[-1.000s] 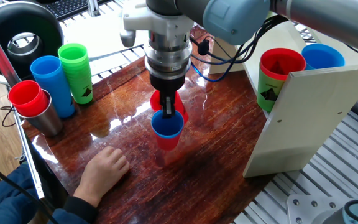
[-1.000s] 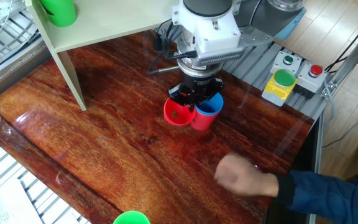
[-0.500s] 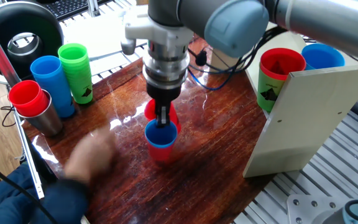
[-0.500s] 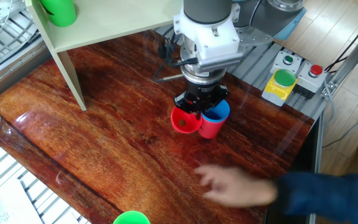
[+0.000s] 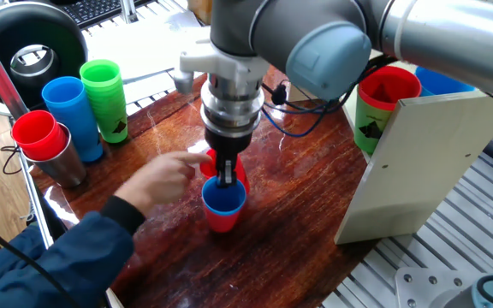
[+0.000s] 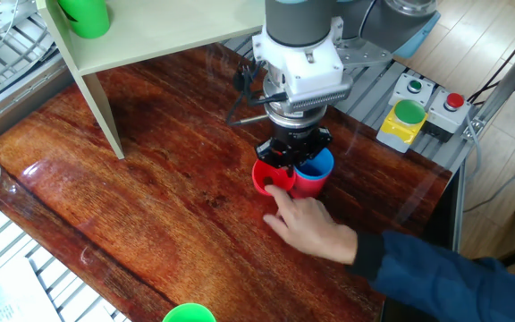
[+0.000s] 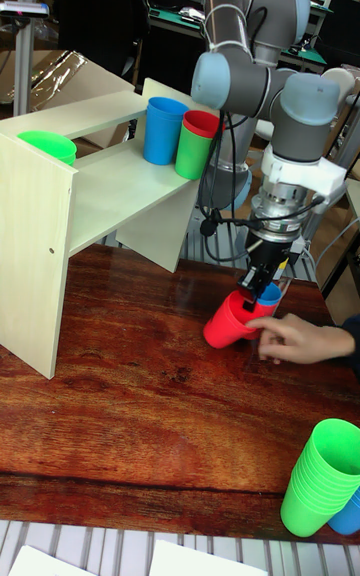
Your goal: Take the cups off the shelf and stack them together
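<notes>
At frame right, shelf [image 5: 418,162] holds a red-in-green cup [image 5: 382,103] and a blue one behind; likely next to fetch. Mid-frame, gripper [image 5: 226,181] is closed on the rim of the blue cup [image 5: 223,198], nested in a red cup [image 5: 222,220], probably seating the stack. A person's hand [image 5: 168,178] touches the second red cup [image 6: 267,176] beside it.

We count two small blue plastic cups [image 5: 223,196] [image 7: 163,129], two green ones [image 7: 45,146] [image 5: 369,121], three red ones [image 5: 389,85] [image 6: 269,177] [image 5: 222,220] besides those in the one grey steel tumbler [image 5: 62,164], and two tall cup columns [image 5: 74,115] [image 5: 106,98].
</notes>
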### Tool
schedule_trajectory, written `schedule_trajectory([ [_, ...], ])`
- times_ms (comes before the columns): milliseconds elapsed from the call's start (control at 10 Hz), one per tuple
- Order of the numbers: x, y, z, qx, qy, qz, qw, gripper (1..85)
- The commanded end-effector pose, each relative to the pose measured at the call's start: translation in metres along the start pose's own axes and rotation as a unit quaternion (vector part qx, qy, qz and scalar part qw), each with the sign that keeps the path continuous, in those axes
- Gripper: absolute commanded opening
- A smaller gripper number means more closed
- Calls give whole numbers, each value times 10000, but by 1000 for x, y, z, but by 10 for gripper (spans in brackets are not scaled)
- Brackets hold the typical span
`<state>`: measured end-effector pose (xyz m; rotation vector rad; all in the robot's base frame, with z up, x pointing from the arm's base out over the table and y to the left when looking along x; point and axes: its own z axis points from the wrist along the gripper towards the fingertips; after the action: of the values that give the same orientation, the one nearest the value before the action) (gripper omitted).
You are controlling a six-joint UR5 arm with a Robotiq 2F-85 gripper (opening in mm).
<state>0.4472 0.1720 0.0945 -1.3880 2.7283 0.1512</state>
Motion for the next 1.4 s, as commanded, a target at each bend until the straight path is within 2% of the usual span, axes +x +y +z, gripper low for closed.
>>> schedule_trajectory([
  [0,3,6,8,-37,16,61,10000,13],
  [300,6,-1,5,101,87,57,9999,20],
  [500,2,-2,-4,151,42,-43,9999,90],
  [1100,-2,-2,-3,101,-65,-346,9993,243],
  [1300,-4,-1,-5,76,-101,-482,9988,337],
])
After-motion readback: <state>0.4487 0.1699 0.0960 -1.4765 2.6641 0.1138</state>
